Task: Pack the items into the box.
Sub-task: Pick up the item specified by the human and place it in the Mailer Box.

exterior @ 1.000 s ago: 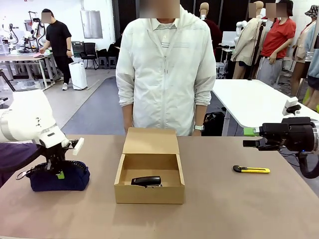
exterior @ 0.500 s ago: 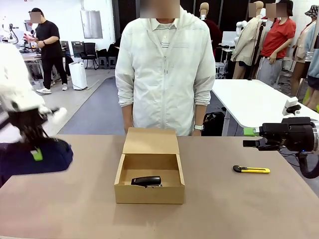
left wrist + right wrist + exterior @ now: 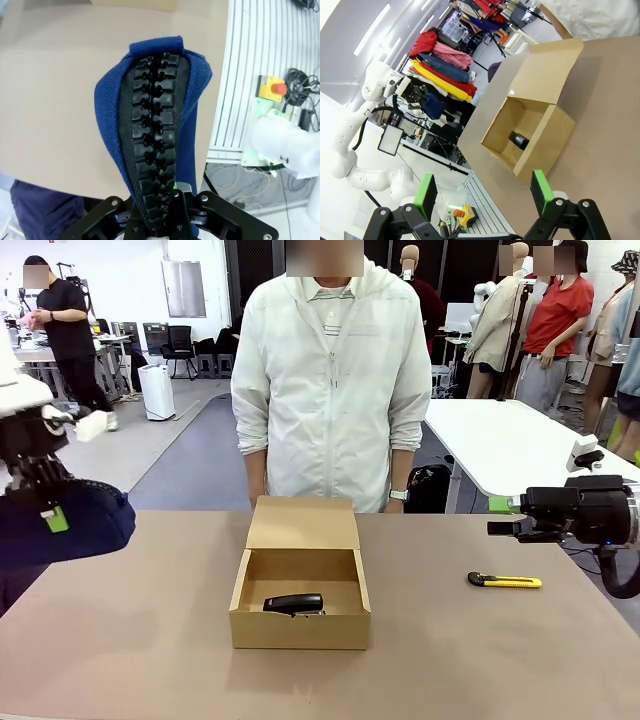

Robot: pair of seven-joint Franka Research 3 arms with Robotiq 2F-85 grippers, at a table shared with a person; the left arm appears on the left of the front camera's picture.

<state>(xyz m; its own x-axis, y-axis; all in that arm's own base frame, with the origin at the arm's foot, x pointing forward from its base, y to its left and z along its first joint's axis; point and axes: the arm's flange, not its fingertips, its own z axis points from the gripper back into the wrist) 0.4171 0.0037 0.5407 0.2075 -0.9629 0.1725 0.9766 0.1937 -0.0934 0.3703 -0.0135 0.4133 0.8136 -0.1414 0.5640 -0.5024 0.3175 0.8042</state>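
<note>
My left gripper (image 3: 52, 518) is shut on the navy blue pouch (image 3: 92, 525), which hangs in the air above the table's far left end. In the left wrist view the pouch (image 3: 106, 102) rises from my shut left gripper (image 3: 165, 216), its black zipper (image 3: 152, 145) facing the camera. The brown box (image 3: 300, 630) stands open at the table's middle, lid flap tilted back. The black gadget (image 3: 293, 604) lies inside it. My right gripper (image 3: 503, 528) hovers open at the right, well above the table. The right wrist view shows the box (image 3: 546, 137), the gadget (image 3: 520, 141) and my open right gripper (image 3: 482, 195).
A yellow-and-black utility knife (image 3: 505, 581) lies on the table (image 3: 150, 650) right of the box. A person in a white jacket (image 3: 330, 390) stands at the far edge behind the box, hands out of sight.
My left arm has lifted the pouch off the table and carried it up and to the left. The right arm, box and gadget have not moved.
</note>
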